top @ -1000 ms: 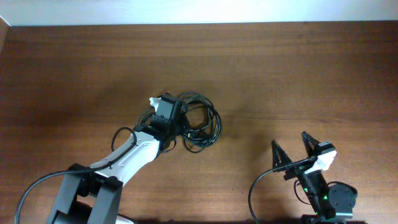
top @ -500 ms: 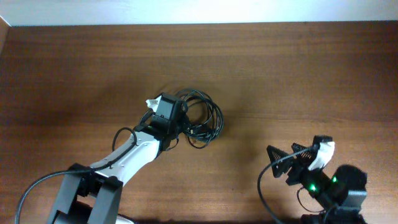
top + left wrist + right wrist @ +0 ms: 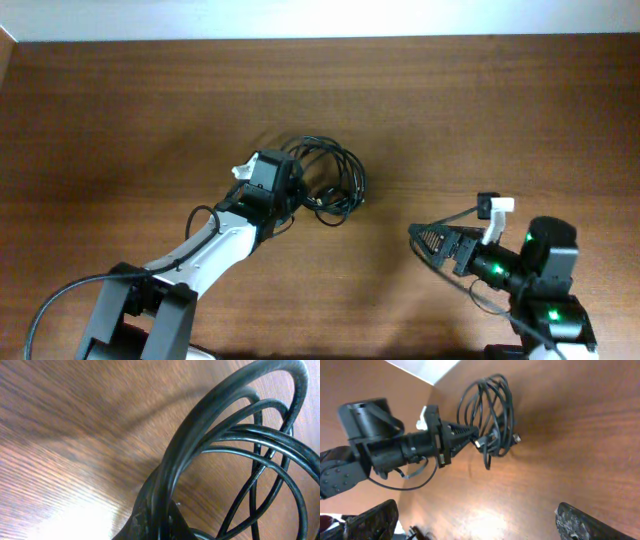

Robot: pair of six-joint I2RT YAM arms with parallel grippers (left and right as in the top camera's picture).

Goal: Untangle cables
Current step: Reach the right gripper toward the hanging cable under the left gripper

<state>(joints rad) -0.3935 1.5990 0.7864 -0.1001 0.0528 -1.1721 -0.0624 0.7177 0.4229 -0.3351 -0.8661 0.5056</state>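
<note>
The left gripper [image 3: 289, 186] has its jaws clamped narrow on the left edge of the cables [image 3: 335, 178], a bundle of black loops near the middle of the bench [image 3: 120, 100]; in the right wrist view the coil stands up on edge from that grip, with small plug ends [image 3: 516, 437] dangling on its lower side; whether the loops touch the wood cannot be told. The right gripper [image 3: 428, 243] hangs well apart to the right, jaws spread wide and holding nothing, pointed toward the bundle. The step in hand looks like anchoring the bundle with one arm while the other lines up for a strand; no loop lies separate yet, so the task seems early. The next move likely calls for the right arm to reach the coil's free side, single out one outer loop or a plug end, close on that alone, and draw it away from the left grip; catching several strands would only drag the whole knot.
</note>
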